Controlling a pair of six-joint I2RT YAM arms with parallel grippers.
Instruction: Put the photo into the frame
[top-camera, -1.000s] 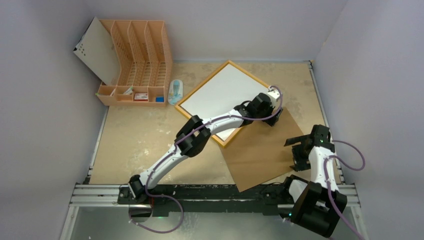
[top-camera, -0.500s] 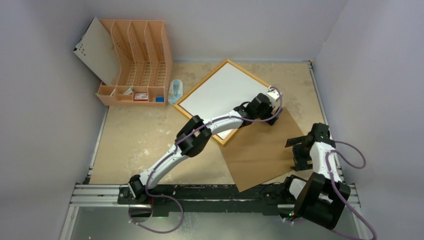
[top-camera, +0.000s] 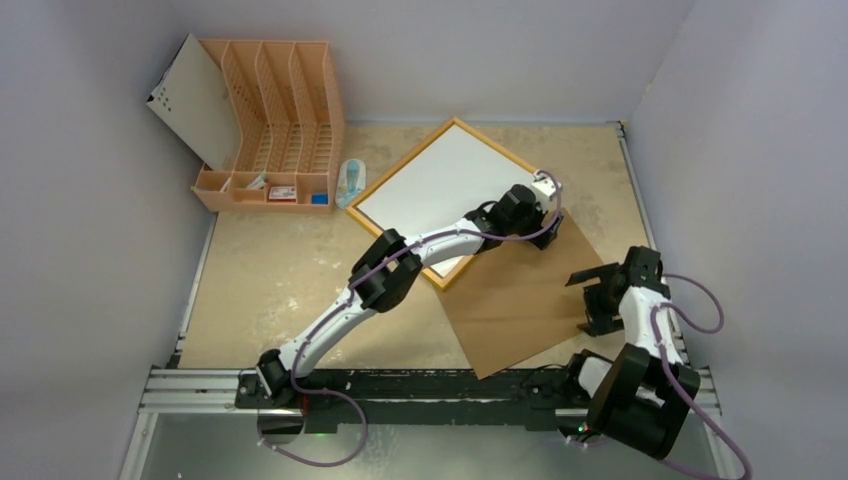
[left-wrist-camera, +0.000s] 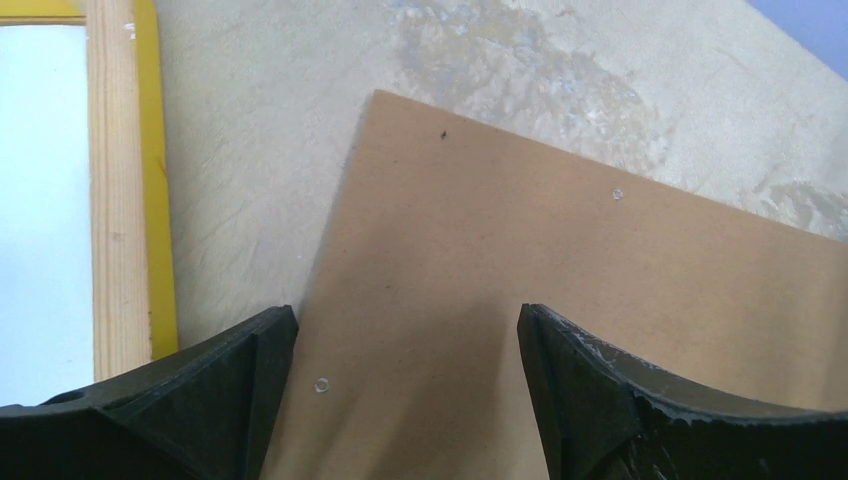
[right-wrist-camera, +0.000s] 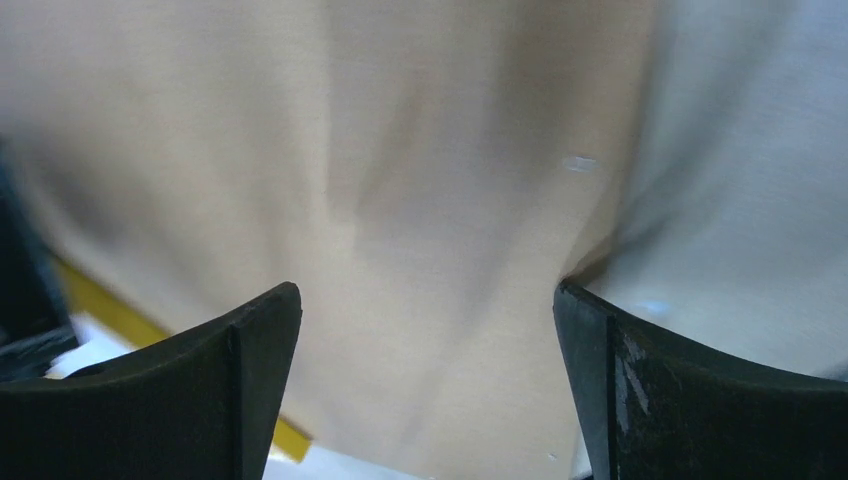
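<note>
Left gripper (left-wrist-camera: 405, 318) spread wide above backing board (left-wrist-camera: 560, 270), frame (left-wrist-camera: 120, 200) just to its left; dropping carelessly could shove the frame.

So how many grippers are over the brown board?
2. The left gripper hangs over the far corner of the brown board, beside the frame; the right gripper over its right edge.
</note>
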